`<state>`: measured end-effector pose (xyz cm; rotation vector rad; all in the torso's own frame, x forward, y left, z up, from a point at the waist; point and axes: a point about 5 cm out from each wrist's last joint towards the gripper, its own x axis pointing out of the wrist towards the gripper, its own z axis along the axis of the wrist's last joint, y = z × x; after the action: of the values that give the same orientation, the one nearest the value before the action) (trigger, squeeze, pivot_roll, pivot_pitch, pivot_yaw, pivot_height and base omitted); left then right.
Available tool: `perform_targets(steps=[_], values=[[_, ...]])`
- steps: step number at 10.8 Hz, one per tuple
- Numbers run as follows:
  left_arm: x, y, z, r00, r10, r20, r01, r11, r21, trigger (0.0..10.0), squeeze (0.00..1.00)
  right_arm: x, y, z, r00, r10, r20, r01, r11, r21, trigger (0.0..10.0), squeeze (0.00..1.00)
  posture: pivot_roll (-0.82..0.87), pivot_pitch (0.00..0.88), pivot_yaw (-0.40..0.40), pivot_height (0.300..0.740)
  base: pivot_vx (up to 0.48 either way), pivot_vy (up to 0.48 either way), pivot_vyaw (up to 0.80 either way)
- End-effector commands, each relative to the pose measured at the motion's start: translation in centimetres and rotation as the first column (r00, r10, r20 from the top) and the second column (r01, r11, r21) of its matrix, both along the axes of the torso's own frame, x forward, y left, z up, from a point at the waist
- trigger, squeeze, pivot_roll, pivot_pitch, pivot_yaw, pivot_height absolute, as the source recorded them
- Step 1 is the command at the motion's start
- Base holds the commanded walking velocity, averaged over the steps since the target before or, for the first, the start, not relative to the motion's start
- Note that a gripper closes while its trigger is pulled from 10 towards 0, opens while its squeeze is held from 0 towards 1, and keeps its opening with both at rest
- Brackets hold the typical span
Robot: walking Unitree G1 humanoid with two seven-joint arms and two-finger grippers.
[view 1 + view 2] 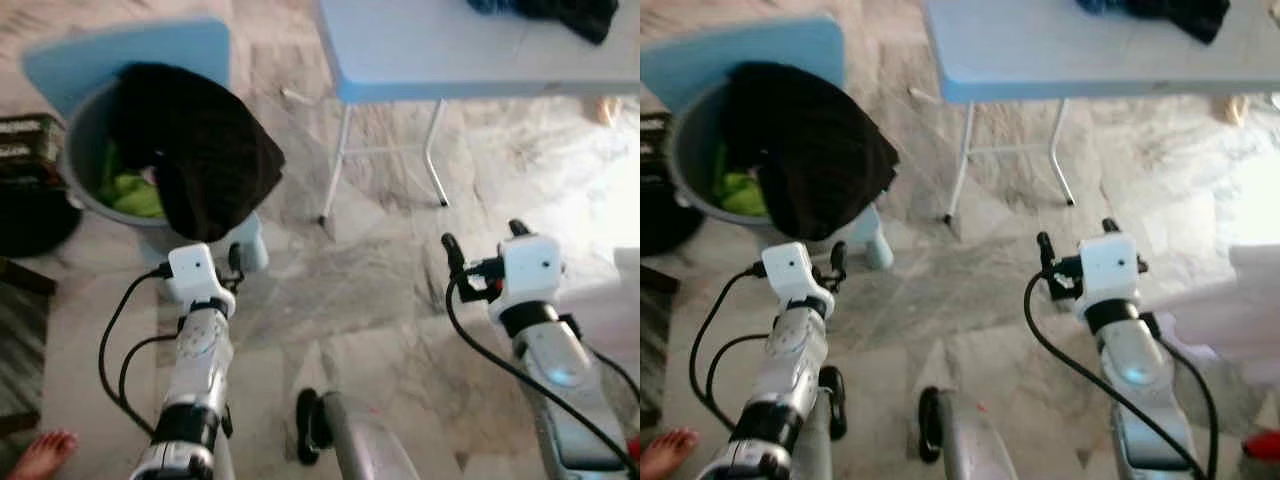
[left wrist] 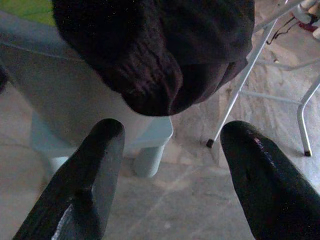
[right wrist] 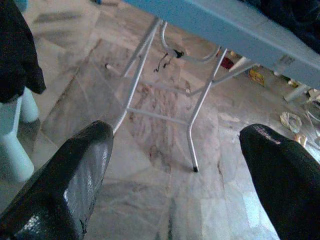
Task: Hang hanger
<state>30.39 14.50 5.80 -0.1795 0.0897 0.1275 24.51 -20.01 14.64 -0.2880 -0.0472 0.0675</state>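
Hanger we cannot make out, so we cannot tell where it lies or how far it is from either gripper. At the far left a person's bare foot [image 1: 45,452] rests on the marble floor [image 1: 380,290]. Beyond it one grey bucket [image 1: 85,150] sits on one light-blue chair [image 1: 100,55], with something green [image 1: 135,195] inside. One black cloth [image 1: 205,150], thick and knitted, drapes over the bucket's near rim and hangs down its side.

Our left gripper [image 2: 170,170] is just below the cloth's lowest fold, its two black fingers spread wide and holding nothing; the fold hangs above the gap between them without touching either one.

Further right stands one pale blue folding table [image 1: 420,60] on thin white legs, with one heap of dark clothes [image 1: 570,12] at its far right edge.

Our right gripper [image 1: 485,238] is raised over bare floor, near the table's legs and well apart from the cloth. Its two fingers are also spread wide and hold nothing.
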Motion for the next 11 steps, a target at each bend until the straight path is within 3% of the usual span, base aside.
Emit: perform_targets(steps=[1, 5, 8, 10, 11], values=[[-0.4, -0.2, -0.9, 1.0, 0.018, -0.023, -0.018, 1.0, -0.008, 10.0, 0.0, -0.5, -0.7, 0.3, 1.0, -0.017, -0.016, 0.017, 1.0, -0.018, 10.0, 0.0, -0.26, 0.393, -0.223, 0.74, 0.0, 0.0, 0.0], [-0.2, 1.1, -1.0, 0.992, 0.129, 0.014, -0.129, 0.991, 0.028, 10.0, 0.0, -0.8, -0.8, 0.5, 0.999, 0.005, -0.041, -0.007, 0.999, -0.05, 10.0, 0.0, -0.27, 0.387, -0.241, 0.74, 0.0, 0.0, 0.0], [0.8, 1.8, -0.1, 0.99, 0.125, 0.068, -0.131, 0.986, 0.1, 10.0, 0.0, -0.8, -1.0, 0.8, 0.999, 0.014, -0.048, -0.017, 0.998, -0.068, 10.0, 0.0, -0.3, 0.391, -0.269, 0.74, 0.0, 0.0, 0.0], [1.2, 2.9, -0.2, 0.98, 0.196, 0.047, -0.199, 0.976, 0.088, 10.0, 0.0, -1.2, -1.1, 0.9, 0.998, 0.015, -0.057, -0.019, 0.997, -0.078, 10.0, 0.0, -0.32, 0.392, -0.282, 0.74, 0.0, 0.0, 0.0], [1.4, 2.8, 0.0, 0.981, 0.185, 0.06, -0.19, 0.976, 0.103, 10.0, 0.0, -1.3, -1.1, 1.0, 0.998, 0.016, -0.057, -0.021, 0.997, -0.08, 10.0, 0.0, -0.33, 0.389, -0.284, 0.74, 0.0, 0.0, 0.0]])
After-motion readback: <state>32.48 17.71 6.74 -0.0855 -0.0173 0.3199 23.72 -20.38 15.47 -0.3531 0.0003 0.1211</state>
